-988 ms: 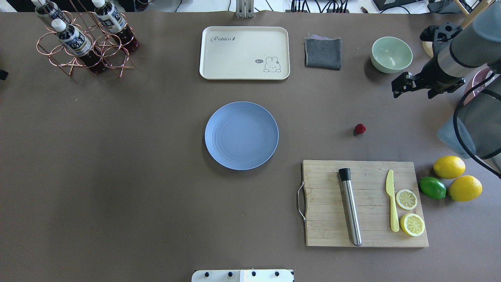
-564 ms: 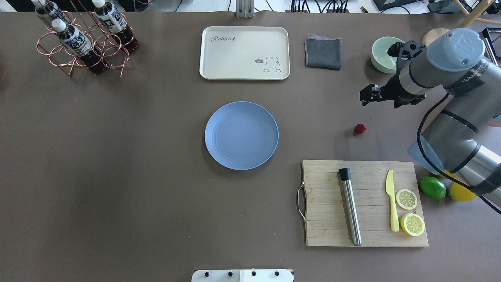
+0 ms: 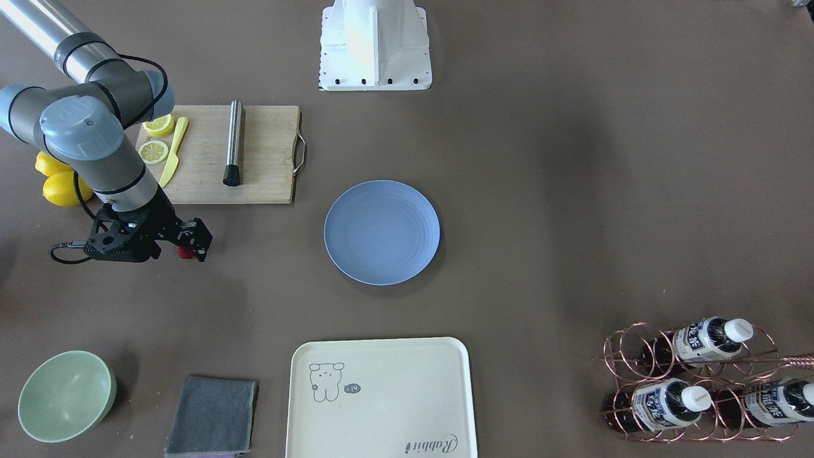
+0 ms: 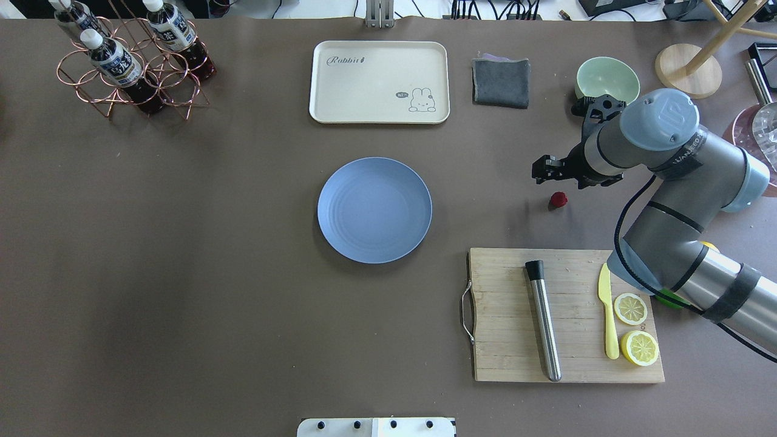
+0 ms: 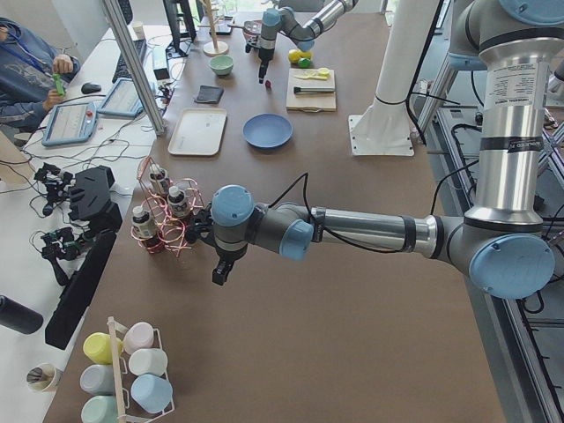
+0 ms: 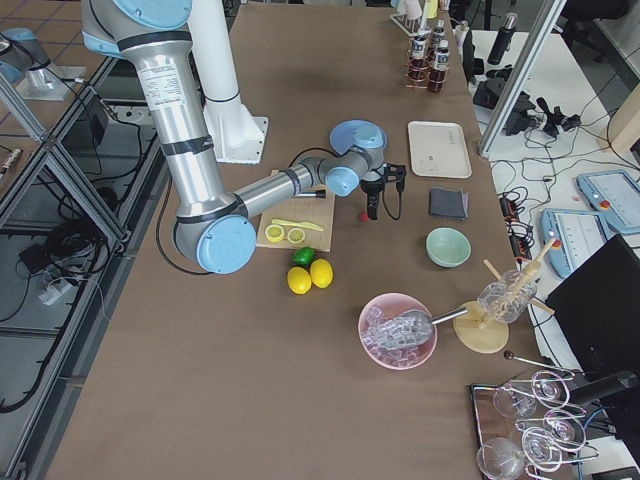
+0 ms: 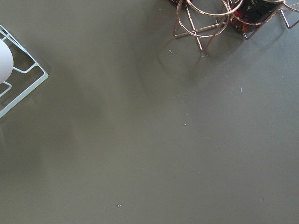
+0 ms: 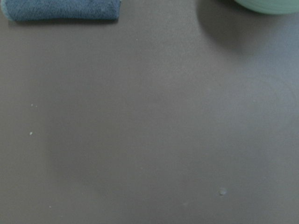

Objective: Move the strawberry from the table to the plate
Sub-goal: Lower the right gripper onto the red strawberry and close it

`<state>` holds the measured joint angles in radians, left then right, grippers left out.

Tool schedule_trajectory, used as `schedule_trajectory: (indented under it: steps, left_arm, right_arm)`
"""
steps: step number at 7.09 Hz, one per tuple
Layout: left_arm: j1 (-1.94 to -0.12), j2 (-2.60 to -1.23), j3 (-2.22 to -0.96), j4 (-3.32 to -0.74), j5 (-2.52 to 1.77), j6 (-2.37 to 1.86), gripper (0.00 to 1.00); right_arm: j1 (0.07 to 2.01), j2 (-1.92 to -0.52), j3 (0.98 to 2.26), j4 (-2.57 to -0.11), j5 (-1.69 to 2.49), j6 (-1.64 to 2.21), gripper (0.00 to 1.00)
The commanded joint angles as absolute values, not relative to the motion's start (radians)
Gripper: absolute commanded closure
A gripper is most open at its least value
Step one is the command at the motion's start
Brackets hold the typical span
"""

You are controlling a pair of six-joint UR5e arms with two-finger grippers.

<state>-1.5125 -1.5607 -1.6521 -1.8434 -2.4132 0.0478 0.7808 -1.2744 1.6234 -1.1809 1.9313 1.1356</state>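
The strawberry [image 4: 558, 199] is a tiny dark red berry lying on the table [image 4: 182, 273], right of the blue plate [image 4: 374, 210]. My right gripper [image 4: 542, 170] hovers just beyond and slightly left of it, apart from it, jaws open and empty. In the front-facing view the strawberry [image 3: 185, 253] peeks out beside the right gripper [image 3: 202, 242], and the plate [image 3: 381, 231] is bare. The right wrist view shows only bare table, a cloth edge and the bowl's rim. My left gripper [image 5: 220, 273] shows only in the left side view, near the bottle rack; it is empty, but I cannot tell whether it is open or closed.
A wooden cutting board [image 4: 504, 358] with a steel muddler, yellow knife and lemon slices lies near the strawberry. A green bowl [image 4: 607, 79] and grey cloth [image 4: 501, 82] sit behind the right gripper. A cream tray [image 4: 379, 82] and a copper bottle rack [image 4: 130, 67] stand farther back.
The right arm has swung in from the table's right edge, leftward and nearer, bringing its gripper close to the strawberry. Strawberry and plate have not moved.
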Motion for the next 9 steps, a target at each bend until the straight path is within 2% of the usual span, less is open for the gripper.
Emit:
schedule_trajectory:
  steps: [1,3,4,5,6,9]
  left_arm:
    - [-1.514,-1.559,-1.655,-1.848,-2.414,0.049,0.02]
    - [-1.514,-1.559,-1.655,-1.848,-2.414,0.049,0.02]
    - [-1.514,-1.559,-1.657,-1.848,-2.414,0.048,0.02]
    - [-1.514,-1.559,-1.655,-1.848,-2.414,0.049,0.02]
    - [-1.514,-1.560,-1.655,-1.848,-2.414,0.048,0.02]
    - [-1.514,-1.560,-1.655,-1.848,-2.414,0.048,0.02]
  right_arm:
    - [0.756,-1.288,1.618,-1.178,1.905,1.144,0.15]
    - [0.750,-1.289,1.603,-1.178,1.901,1.146,0.21]
    - [0.749,-1.289,1.601,-1.178,1.891,1.146,0.32]
    - [0.749,-1.289,1.603,-1.178,1.891,1.158,0.64]
    - [0.747,-1.287,1.608,-1.178,1.893,1.170,1.00]
    - [0.744,-1.269,1.689,-1.193,1.893,1.224,1.00]
